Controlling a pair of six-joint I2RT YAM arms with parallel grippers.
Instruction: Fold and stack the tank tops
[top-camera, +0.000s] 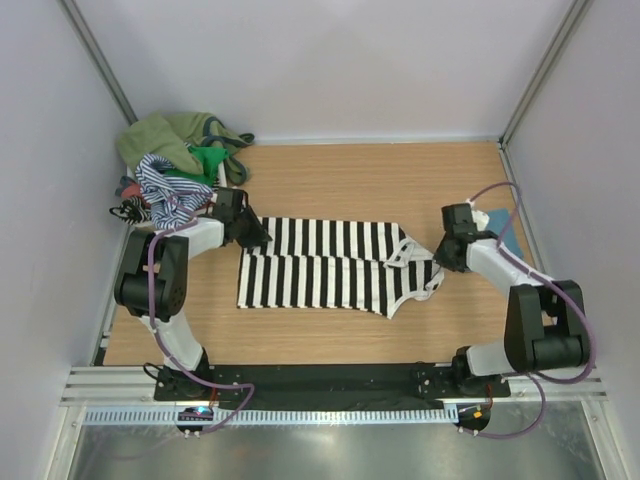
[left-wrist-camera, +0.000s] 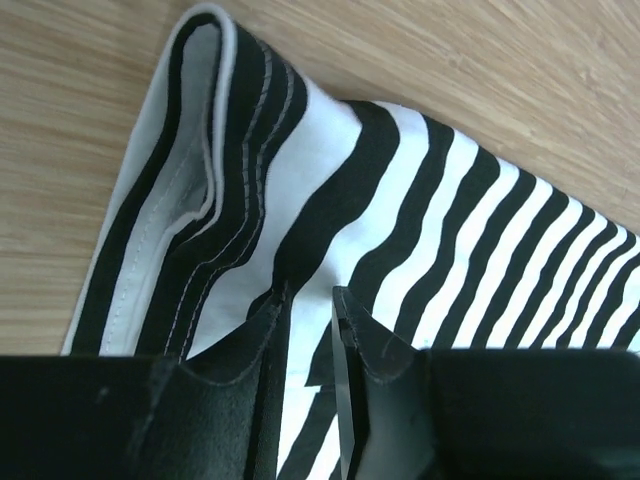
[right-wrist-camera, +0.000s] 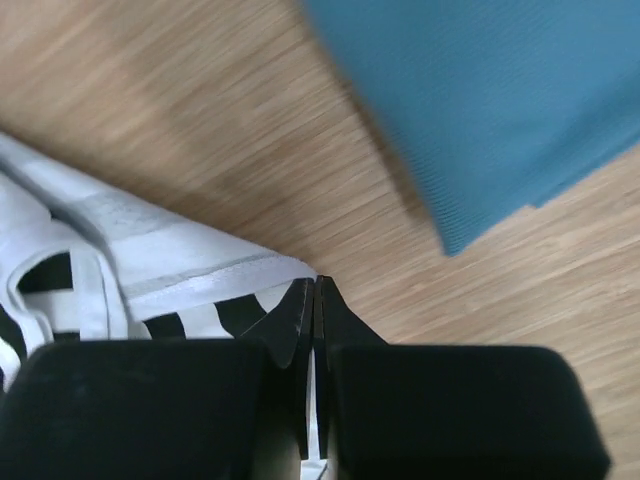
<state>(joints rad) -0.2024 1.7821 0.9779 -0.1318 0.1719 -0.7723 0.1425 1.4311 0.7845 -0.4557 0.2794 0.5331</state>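
The black-and-white striped tank top (top-camera: 330, 265) lies flat across the middle of the table, folded lengthwise. My left gripper (top-camera: 252, 235) is down on its far left corner. In the left wrist view the jaws (left-wrist-camera: 308, 295) stand close together, with a puckered fold of striped cloth (left-wrist-camera: 420, 200) between them. My right gripper (top-camera: 440, 255) is at the strap end on the right. There its jaws (right-wrist-camera: 314, 282) are pressed together on the white-edged hem (right-wrist-camera: 120, 240). The teal-blue tank top (right-wrist-camera: 490, 100) lies just beyond, partly hidden under the right arm (top-camera: 508, 238).
A heap of other tank tops (top-camera: 175, 165), olive, green and thin navy-striped, sits in the far left corner beside the left arm. Light walls (top-camera: 560, 120) and metal posts close in the table on three sides. Bare wood (top-camera: 370, 180) lies behind the striped top.
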